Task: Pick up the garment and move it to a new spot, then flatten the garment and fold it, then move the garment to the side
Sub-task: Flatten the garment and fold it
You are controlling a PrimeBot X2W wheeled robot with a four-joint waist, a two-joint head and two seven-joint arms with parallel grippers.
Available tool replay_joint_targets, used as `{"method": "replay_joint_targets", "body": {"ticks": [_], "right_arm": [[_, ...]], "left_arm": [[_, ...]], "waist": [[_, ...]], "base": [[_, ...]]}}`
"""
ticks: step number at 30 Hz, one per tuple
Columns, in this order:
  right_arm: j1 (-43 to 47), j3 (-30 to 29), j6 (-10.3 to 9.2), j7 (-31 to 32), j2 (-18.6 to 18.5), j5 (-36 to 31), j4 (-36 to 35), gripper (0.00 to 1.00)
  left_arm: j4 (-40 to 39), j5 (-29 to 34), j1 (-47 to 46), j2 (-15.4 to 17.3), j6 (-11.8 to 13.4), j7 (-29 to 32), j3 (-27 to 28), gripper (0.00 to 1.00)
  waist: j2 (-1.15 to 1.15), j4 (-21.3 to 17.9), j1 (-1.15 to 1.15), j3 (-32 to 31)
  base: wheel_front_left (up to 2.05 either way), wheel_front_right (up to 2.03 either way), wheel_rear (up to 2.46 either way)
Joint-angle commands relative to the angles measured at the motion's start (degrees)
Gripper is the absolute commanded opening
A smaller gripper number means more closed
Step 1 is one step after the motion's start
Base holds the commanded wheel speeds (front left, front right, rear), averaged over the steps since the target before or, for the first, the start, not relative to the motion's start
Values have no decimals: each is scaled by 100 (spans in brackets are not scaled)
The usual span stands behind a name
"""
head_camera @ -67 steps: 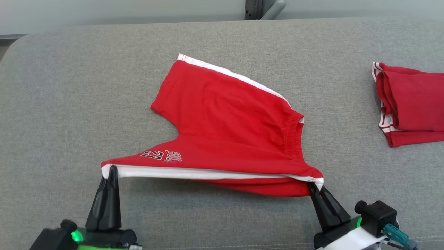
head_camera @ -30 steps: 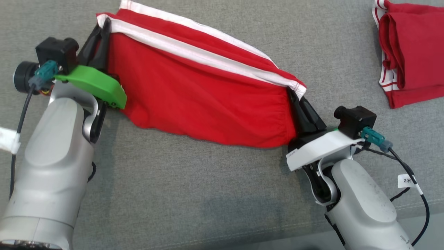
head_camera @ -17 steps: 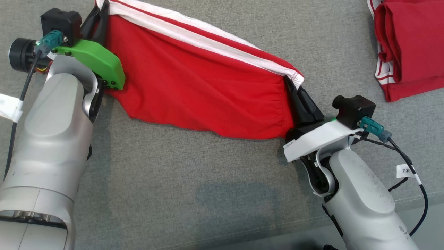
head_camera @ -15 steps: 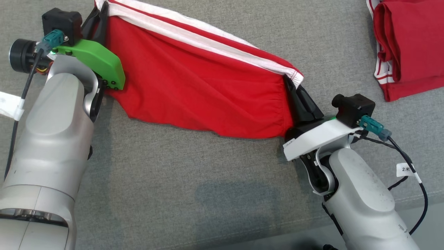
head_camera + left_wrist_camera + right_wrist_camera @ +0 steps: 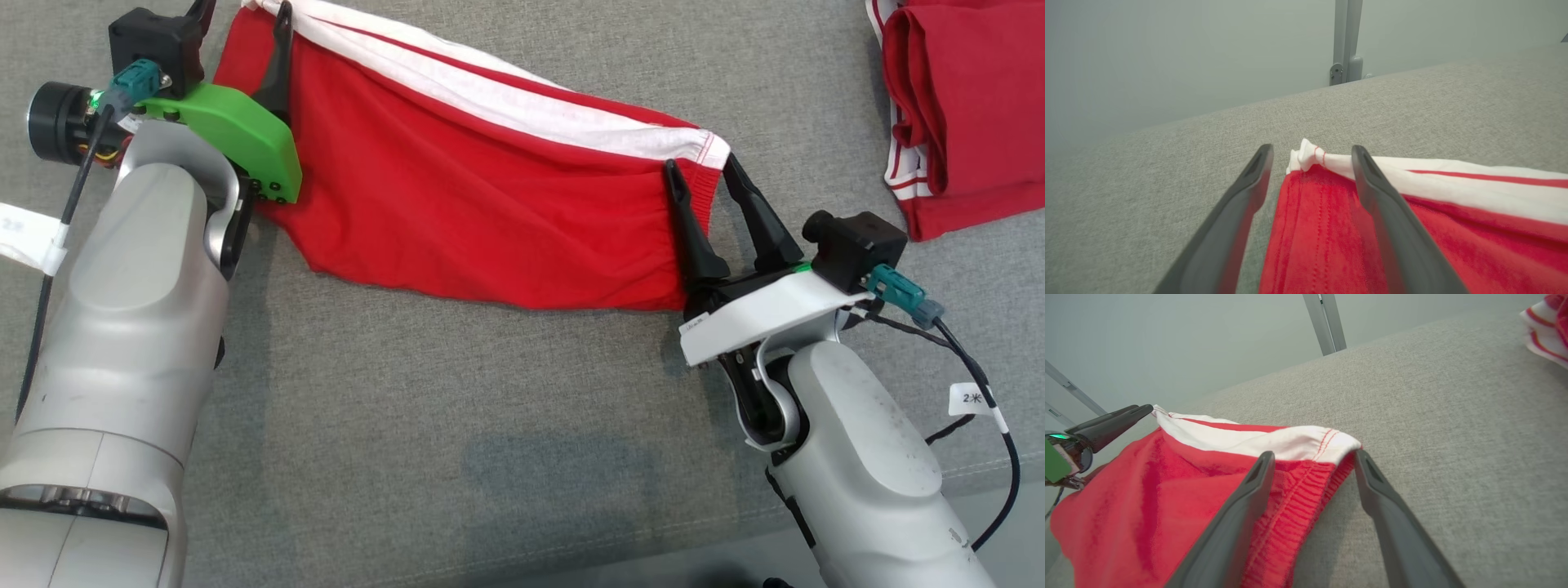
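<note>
Got the left tool (image 5: 1311, 152) wide open, gripping nothing, just straddling the hem corner of the red shorts (image 5: 490, 220). Same deal with the right tool (image 5: 700, 163): splayed wide, empty, one finger over the elastic waistband corner, the other over the grey fabric surface (image 5: 490, 425). Lying doubled over flat there, white stripe along the far edge, well apart from the folded red garment (image 5: 955, 122) off right. Probably light, floppy, easy to bunch. Best pinched at stitched corners or waistband, not mid-panel.
</note>
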State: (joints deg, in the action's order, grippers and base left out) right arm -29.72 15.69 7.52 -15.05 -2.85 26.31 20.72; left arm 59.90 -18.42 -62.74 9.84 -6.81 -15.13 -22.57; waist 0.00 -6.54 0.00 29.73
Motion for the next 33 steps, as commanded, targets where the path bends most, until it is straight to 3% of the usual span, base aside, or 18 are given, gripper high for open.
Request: {"method": "replay_joint_targets", "body": {"ticks": [1, 12, 19, 33], "right_arm": [[98, -47, -7, -16, -10, -64, -61, 100], [913, -497, -7, -16, -9, -525, -562, 100], [1638, -873, -7, -16, -9, -737, -1081, 100], [1767, -865, -7, -16, -9, -674, -1374, 100]], "left_arm": [[-42, 18, 118, 21, 10, 1, 34, 100], [-314, -287, 779, 181, -57, 1, 231, 100], [-301, -756, 1494, 274, -69, 401, -233, 100], [-295, -1394, 1465, 481, -68, 961, -389, 100]], "waist": [[0, 43, 0, -45], [0, 247, 0, -499], [0, 293, 0, -1031], [0, -32, 0, -887]], "base": [[0, 0, 0], [0, 0, 0], [0, 0, 0], [0, 0, 0]]}}
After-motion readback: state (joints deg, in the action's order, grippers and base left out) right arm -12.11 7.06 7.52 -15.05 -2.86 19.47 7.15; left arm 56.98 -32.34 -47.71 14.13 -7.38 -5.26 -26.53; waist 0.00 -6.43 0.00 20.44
